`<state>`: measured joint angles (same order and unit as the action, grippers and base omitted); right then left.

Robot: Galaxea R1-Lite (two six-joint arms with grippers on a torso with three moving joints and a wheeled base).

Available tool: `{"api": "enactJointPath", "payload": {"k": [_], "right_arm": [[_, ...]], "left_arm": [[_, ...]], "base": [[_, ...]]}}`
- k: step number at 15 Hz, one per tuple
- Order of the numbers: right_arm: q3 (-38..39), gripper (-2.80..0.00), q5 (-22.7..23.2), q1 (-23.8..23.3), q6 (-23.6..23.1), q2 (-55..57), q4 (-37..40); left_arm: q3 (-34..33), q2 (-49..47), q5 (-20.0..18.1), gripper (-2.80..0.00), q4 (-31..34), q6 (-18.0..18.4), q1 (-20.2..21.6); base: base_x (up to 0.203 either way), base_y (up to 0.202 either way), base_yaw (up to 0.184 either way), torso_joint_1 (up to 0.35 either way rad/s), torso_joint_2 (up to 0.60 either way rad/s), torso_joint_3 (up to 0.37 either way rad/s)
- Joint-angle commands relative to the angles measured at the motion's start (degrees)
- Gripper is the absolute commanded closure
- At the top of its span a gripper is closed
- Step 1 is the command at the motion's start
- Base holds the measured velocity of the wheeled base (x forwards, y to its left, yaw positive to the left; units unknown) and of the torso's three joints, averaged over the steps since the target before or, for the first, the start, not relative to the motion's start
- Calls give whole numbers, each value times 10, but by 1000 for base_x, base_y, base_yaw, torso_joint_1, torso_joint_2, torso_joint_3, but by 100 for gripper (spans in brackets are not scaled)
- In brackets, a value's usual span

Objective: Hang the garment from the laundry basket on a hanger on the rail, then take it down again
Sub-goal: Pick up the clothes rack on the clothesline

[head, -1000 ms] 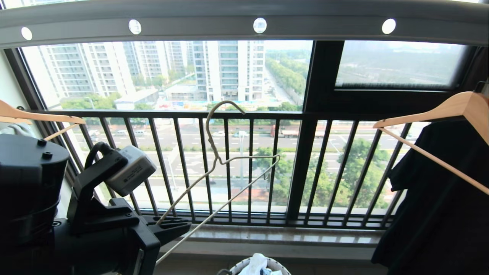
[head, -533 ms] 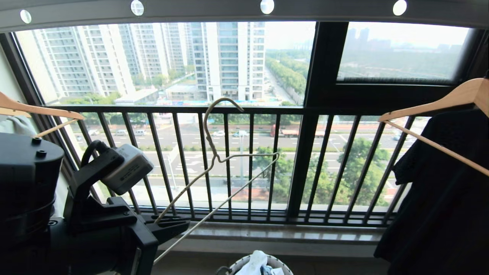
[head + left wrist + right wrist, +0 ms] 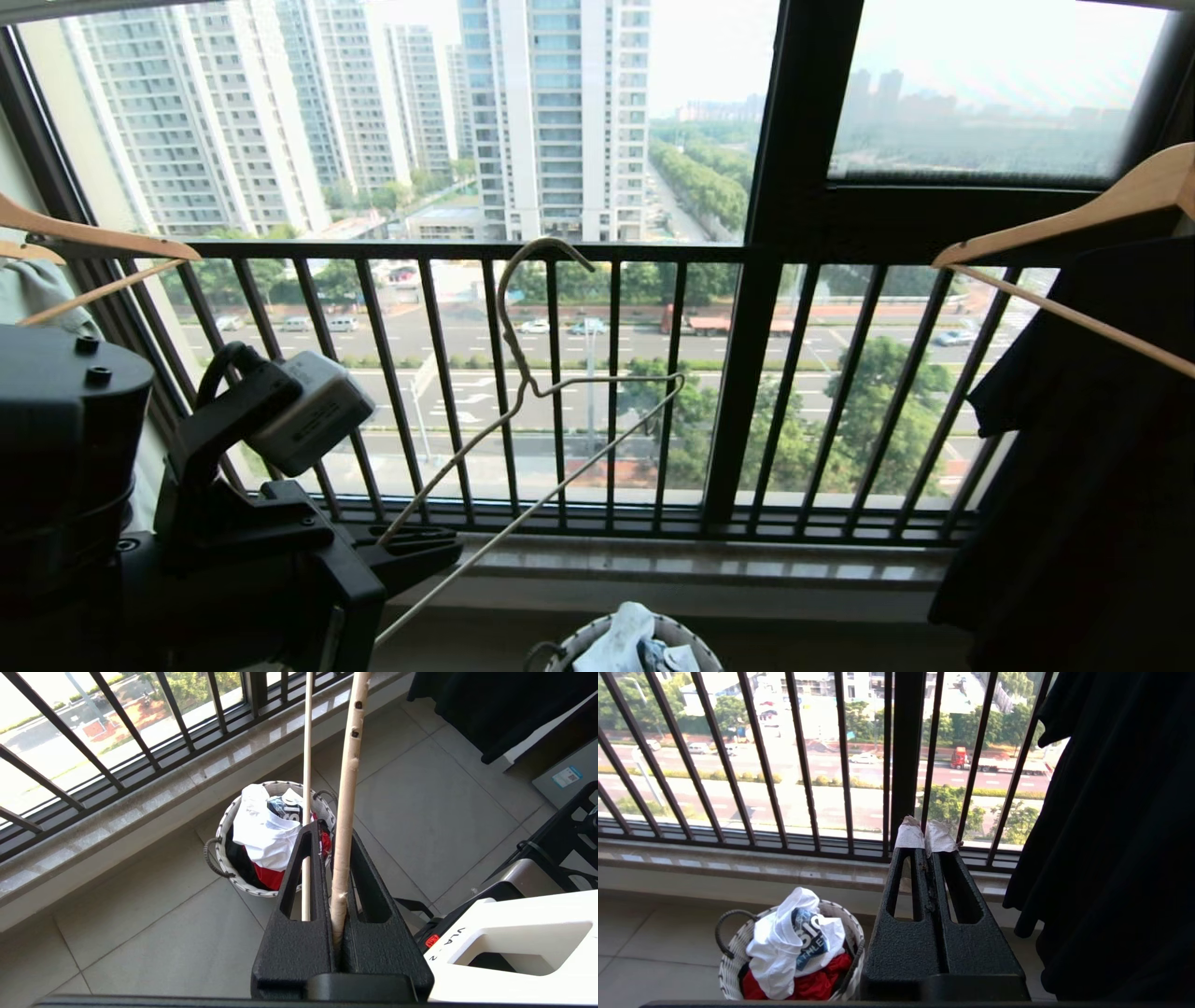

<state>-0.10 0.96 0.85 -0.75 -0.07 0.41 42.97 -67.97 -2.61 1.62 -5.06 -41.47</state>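
Observation:
My left gripper point(image 3: 439, 546) sits at the lower left of the head view, shut on the lower end of the thin cream hanger point(image 3: 512, 341). The hanger's hook points up in front of the balcony bars. In the left wrist view the hanger point(image 3: 348, 779) runs out from between the shut jaws of that gripper point(image 3: 334, 833). Below, on the floor, stands the laundry basket point(image 3: 574, 644) with the white garment point(image 3: 621, 644) on top, its dark logo showing point(image 3: 808, 938). My right gripper point(image 3: 924, 837) is shut and empty, beside the basket point(image 3: 731, 961). The rail is out of view.
A black balcony railing point(image 3: 560, 252) and a stone sill point(image 3: 700, 560) stand ahead. Thick wooden hangers hang at the left point(image 3: 93, 238) and right point(image 3: 1074, 210), the right one carrying a black shirt point(image 3: 1092, 467). A red cloth point(image 3: 817, 980) lies under the garment.
The whole head picture has shifted: the grey rail slid up out of the top edge and a little more of the basket shows. My left gripper keeps its hold on the hanger.

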Motion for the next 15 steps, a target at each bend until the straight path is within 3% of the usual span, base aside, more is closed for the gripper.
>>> {"api": "enactJointPath", "payload": {"k": [1, 15], "right_arm": [[0, 0, 0, 0, 0, 0, 0], [0, 0, 0, 0, 0, 1, 0]], "left_arm": [[0, -1, 0, 0, 0, 0, 0], [0, -1, 0, 0, 0, 0, 0]], "base": [[0, 0, 0, -144, 321, 173], [0, 0, 0, -180, 405, 226]]}}
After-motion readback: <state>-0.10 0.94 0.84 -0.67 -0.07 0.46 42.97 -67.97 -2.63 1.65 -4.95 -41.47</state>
